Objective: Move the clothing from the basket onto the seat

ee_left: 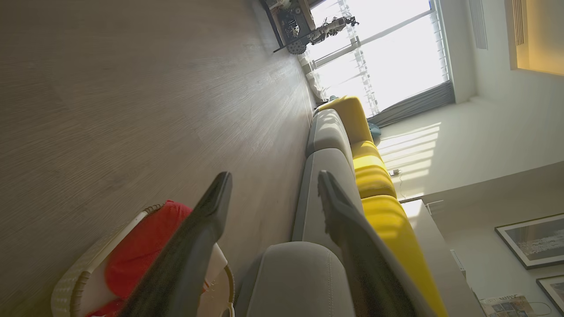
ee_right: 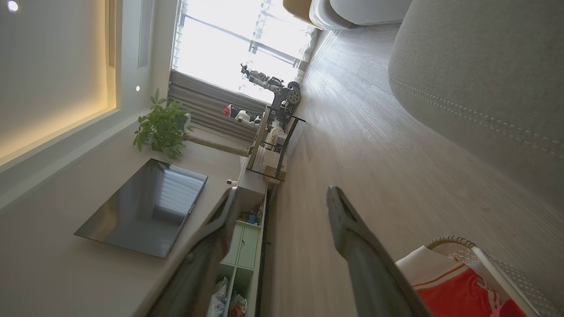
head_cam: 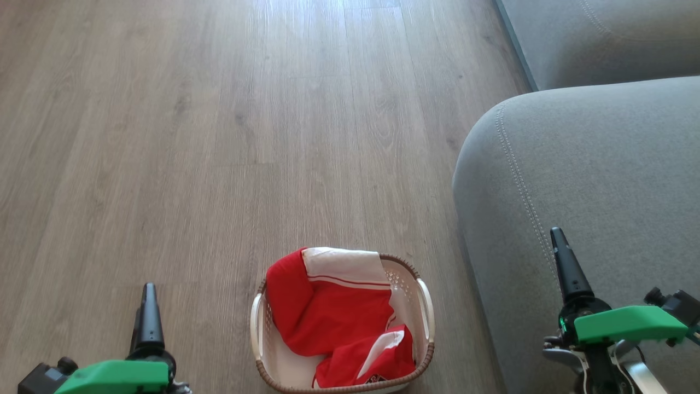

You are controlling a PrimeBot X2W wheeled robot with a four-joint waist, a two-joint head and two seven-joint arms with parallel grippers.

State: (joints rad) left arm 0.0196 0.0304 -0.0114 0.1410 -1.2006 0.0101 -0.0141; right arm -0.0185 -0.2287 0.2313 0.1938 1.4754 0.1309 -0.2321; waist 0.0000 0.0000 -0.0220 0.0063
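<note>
Your small off-white, perforated, brown-rimmed plastic basket [head_cam: 403, 282] sits on the grey-brown wood-look plank floor [head_cam: 219, 137], near centre, just left of the large grey fabric-upholstered sofa seat [head_cam: 590, 180]. Basket and seat don't touch. The basket's near rim sits right at the bottom edge of the head view.

The clothing [head_cam: 333, 312], two soft red garments with white panels, is all in the basket, none on the seat. The far garment's white panel lies over the far rim and hides it. The near garment has a small dark print at its near edge, too clipped to read. Where one garment ends and the other starts is hard to make out, and most of the basket bottom is covered.

The left gripper [ee_left: 273, 180] has its fingers apart with nothing between them, and it is over the floor left of the basket. In its wrist view one finger blocks part of the basket.

The right gripper [ee_right: 282, 193] also has its fingers apart and holds nothing, over the seat's near part.

In the head view each gripper is edge-on, one dark finger showing, bodies cut by the frame. You can't read either gripper's height.

A second grey cushion [head_cam: 601, 38] is far right, cropped.
</note>
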